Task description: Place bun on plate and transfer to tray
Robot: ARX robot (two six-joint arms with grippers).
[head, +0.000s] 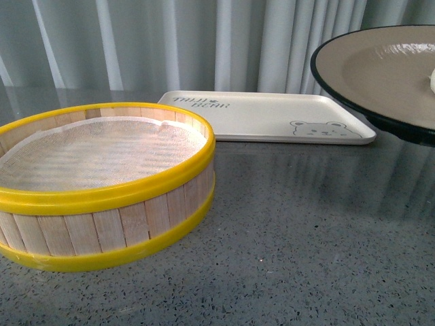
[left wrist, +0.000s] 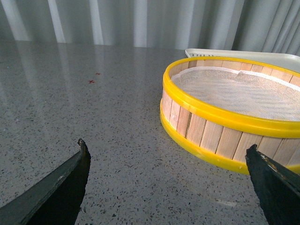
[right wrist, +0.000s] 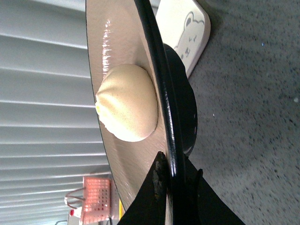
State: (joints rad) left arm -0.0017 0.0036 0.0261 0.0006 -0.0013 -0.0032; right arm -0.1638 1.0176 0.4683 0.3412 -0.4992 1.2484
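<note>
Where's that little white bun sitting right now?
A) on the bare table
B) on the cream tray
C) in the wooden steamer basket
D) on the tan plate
D: the bun rests on the plate, whose rim the right end effector clamps; the steamer basket holds only cloth, and the tray shows nothing on it.

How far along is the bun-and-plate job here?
Done: the bun sits on the plate. In hand: the right pincer is shut on the plate's rim, holding it raised beside the tray. Remaining: setting the plate down on the tray. The left pincer is open, holding nothing, near the steamer basket.
</note>
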